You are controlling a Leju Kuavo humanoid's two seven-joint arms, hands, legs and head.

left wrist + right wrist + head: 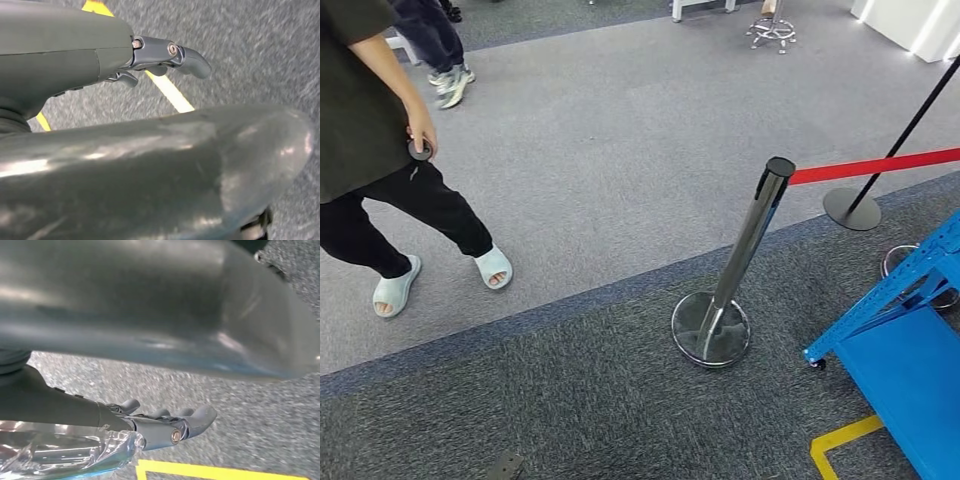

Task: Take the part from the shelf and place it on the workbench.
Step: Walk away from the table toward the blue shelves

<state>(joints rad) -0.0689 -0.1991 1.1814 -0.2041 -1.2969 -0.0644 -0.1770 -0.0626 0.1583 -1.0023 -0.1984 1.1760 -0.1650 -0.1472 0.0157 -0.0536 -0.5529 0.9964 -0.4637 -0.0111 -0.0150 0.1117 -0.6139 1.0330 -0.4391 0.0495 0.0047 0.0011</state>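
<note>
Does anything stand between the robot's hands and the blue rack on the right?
Nothing visible does. The blue rack sits close at the right, with bare carpet and yellow floor tape before it. The tilted stanchion and red belt stand left of it, aside. No part can be made out.

Glossy silver-grey arm shells, grey left hand (pixel 166 57) and right hand (pixel 166 425), silver screws at the fingers.

carpet (pixel 607 150) grey; rope (pixel 875 166) red; shelf (pixel 909 370) blue; floor tape (pixel 841 440) yellow

Grey carpet floor (pixel 622 150); chrome stanchion (pixel 743 260); blue shelf frame (pixel 901 300).
</note>
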